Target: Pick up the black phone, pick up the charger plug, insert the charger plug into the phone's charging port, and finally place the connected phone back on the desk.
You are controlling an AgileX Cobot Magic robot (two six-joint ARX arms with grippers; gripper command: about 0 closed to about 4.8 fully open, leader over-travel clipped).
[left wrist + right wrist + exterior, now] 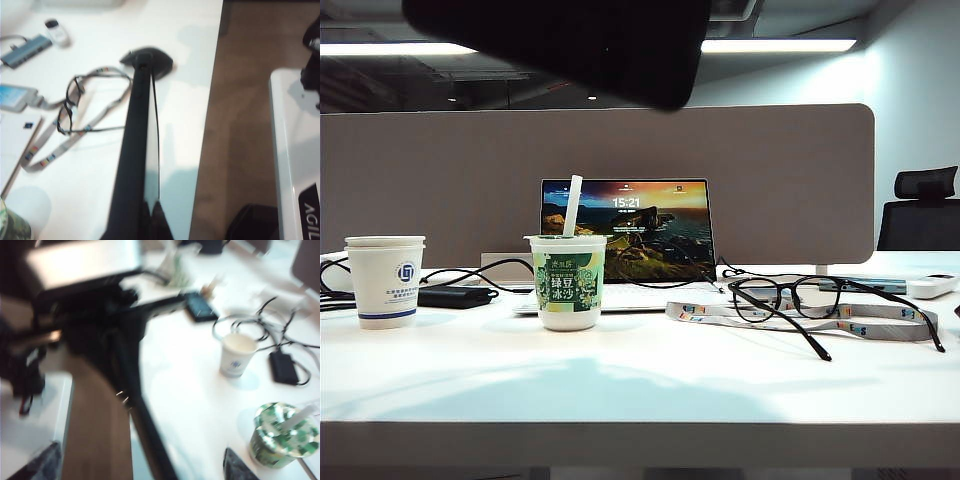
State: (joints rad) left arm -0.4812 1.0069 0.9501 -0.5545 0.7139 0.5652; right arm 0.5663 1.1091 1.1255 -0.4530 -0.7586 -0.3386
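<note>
Black phone (137, 150) lifted, pinched edge-on in left gripper (150, 220) above desk (180, 100). Right gripper (145, 460) spread wide, empty, above desk edge. Charger plug not identifiable, not yet picked. Insertion and set-down outstanding.

A laptop (630, 232) glows behind a green dessert cup (567, 282), paper cup (385, 280), black glasses (820, 300) and lanyard (880, 322).

I see an office: a fabric partition (620, 140) behind the white worktop (640, 390), a laptop (630, 235), an office chair (920, 210), and ceiling strip lights (780, 45).
</note>
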